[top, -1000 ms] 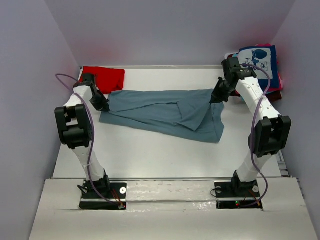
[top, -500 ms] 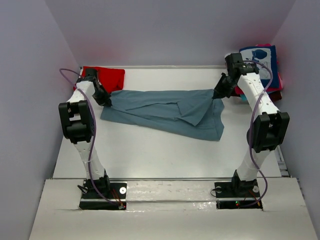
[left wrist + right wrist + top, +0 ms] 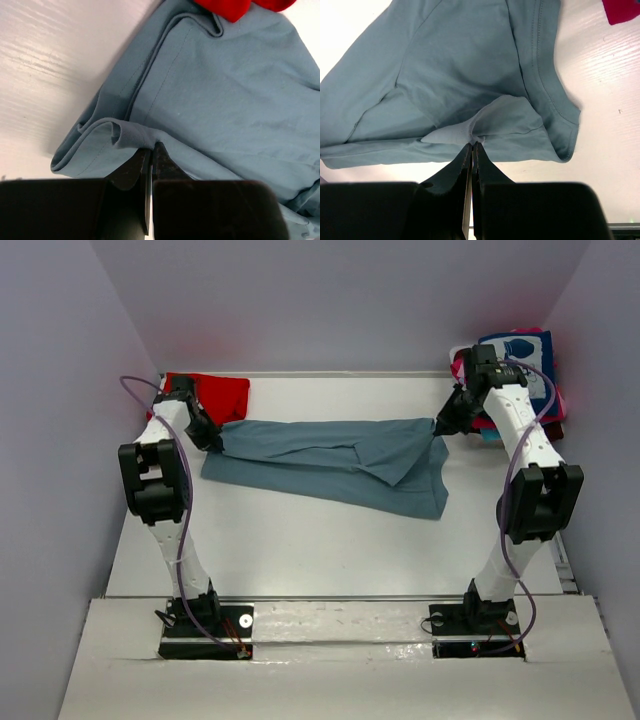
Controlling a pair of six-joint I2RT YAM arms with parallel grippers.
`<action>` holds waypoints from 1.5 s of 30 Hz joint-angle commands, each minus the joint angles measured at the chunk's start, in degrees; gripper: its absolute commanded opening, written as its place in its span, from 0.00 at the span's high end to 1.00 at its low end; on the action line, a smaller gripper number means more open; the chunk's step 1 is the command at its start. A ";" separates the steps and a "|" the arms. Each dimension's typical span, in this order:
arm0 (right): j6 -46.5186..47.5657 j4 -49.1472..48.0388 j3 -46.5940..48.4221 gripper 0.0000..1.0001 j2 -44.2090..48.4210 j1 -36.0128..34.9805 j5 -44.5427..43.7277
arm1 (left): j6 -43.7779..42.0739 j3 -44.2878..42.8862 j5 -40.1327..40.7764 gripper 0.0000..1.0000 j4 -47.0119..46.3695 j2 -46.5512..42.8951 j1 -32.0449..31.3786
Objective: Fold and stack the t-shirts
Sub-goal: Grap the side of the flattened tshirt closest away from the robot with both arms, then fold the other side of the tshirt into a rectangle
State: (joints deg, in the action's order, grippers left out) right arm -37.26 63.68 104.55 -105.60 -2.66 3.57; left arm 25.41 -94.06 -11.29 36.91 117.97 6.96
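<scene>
Two grippers each held one end of the blue tee (image 3: 330, 465), which lay stretched between them across the far half of the table (image 3: 300, 550). The left gripper (image 3: 151, 146) had its jaws pinched tight on a small fold at the tee's edge, with no gap showing between the tips. From that pinch the cloth spread ahead and to the right in the wrist view. A doubled, stitched hem ran off to the left of the jaws, with bare table beyond it. A corner of the red tee (image 3: 235, 7) showed at the far edge of the blue cloth, well ahead of those jaws. The right gripper (image 3: 471, 145) was likewise clamped on the blue cloth, which gathered into a small peak at the tips. A stitched band curved just ahead and to the right of them, and the body of the tee ran off ahead and to the left. Seen from above, the tee's widest part lay flat on the table on the near side of the right jaws. A pile of tees (image 3: 525, 360) sat just beyond them in the far right corner.
</scene>
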 commanded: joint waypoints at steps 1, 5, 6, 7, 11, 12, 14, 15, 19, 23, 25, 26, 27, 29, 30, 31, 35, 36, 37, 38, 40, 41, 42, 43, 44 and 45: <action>0.69 -0.66 3.55 0.93 -1.70 0.46 -0.32 | -0.36 -3.58 0.22 0.94 1.06 0.68 0.25; 0.87 -0.14 5.66 0.93 -3.55 0.46 -0.32 | -0.01 -5.16 -0.22 0.94 1.06 1.73 0.25; 0.96 -0.05 6.10 0.93 -3.82 0.46 -0.41 | 0.08 -5.43 -0.31 0.94 1.06 1.91 0.25; 0.96 0.13 6.54 0.93 -4.61 0.46 -0.41 | 0.08 -5.69 -0.49 0.94 1.15 2.00 0.25; 1.04 0.57 8.65 0.93 -6.10 0.98 -0.32 | 0.08 -7.45 -0.31 0.94 1.85 3.22 0.25; 1.13 0.57 9.43 0.93 -6.54 0.99 -0.41 | 0.08 -8.15 -0.14 0.94 2.03 3.40 0.25; 1.13 0.83 10.14 0.93 -7.42 0.99 -0.41 | 0.17 -8.68 0.04 0.94 2.29 3.84 0.25; 1.22 0.74 10.32 0.93 -7.60 0.99 -0.50 | 0.17 -8.94 0.04 0.94 2.29 3.84 0.25; 1.48 0.83 11.72 0.93 -9.09 1.51 0.12 | 0.08 -10.26 0.04 0.94 2.99 5.07 0.25; 1.66 0.92 12.60 0.93 -10.94 1.51 0.47 | -0.01 -10.00 0.21 0.94 3.00 5.16 0.25; 1.83 0.57 12.61 0.93 -11.82 1.51 0.82 | -0.18 -9.91 0.22 0.94 3.00 5.16 0.25; 1.84 0.57 12.61 0.93 -12.08 1.51 0.91 | -0.18 -9.74 0.13 0.94 2.91 5.16 0.25; 1.84 0.57 12.52 0.93 -12.34 1.51 1.17 | -0.36 -9.65 -0.13 0.91 3.00 5.25 0.25; 2.01 0.04 12.17 0.93 -12.61 1.51 1.52 | -0.36 -9.39 -0.14 0.81 3.00 5.08 0.25; 2.01 0.04 11.99 0.93 -12.87 1.51 1.52 | -0.45 -9.12 0.04 0.74 2.91 4.90 0.25; 2.10 -0.05 11.90 0.93 -13.05 1.51 1.52 | -0.45 -8.86 -0.05 0.66 2.82 4.72 0.25; 2.45 -0.49 11.64 0.93 -13.66 1.51 1.52 | -0.27 -7.72 0.65 0.28 1.94 3.23 0.25; 2.45 -0.49 11.55 0.93 -13.75 1.51 1.52 | -0.27 -7.63 1.00 0.24 1.86 2.97 0.25; 2.54 -0.57 11.38 0.93 -13.93 1.51 1.70 | -0.27 -7.54 1.27 0.22 1.85 2.70 0.25; 2.63 -0.66 11.20 0.93 -14.02 1.51 1.70 | -0.27 -7.54 1.44 0.21 1.94 2.53 0.25; 2.80 -1.01 10.85 0.93 -14.11 1.51 1.88 | -0.27 -7.19 1.88 0.21 1.86 1.65 0.25; 2.80 -1.19 10.85 0.93 -14.28 1.51 1.96 | -0.18 -6.67 1.88 0.21 1.77 0.95 0.25; 2.80 -1.19 10.85 0.93 -14.28 1.51 2.14 | -0.18 -6.31 1.97 0.21 1.77 0.51 0.25; 2.89 -1.36 10.85 0.93 -14.63 1.51 2.14 | -0.10 -5.96 2.06 0.21 1.68 0.07 -0.28; 2.98 -1.37 10.85 0.93 -14.72 1.51 2.14 | -0.10 -5.52 2.15 0.21 1.42 -0.46 -0.28; 2.98 -1.45 10.85 0.93 -14.89 1.51 2.23 | -0.10 -4.82 2.15 0.21 1.50 -1.42 -0.80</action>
State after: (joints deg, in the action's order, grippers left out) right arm -35.24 63.90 114.63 -119.68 -1.54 5.19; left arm 25.61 -100.68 -10.11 38.39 123.33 6.96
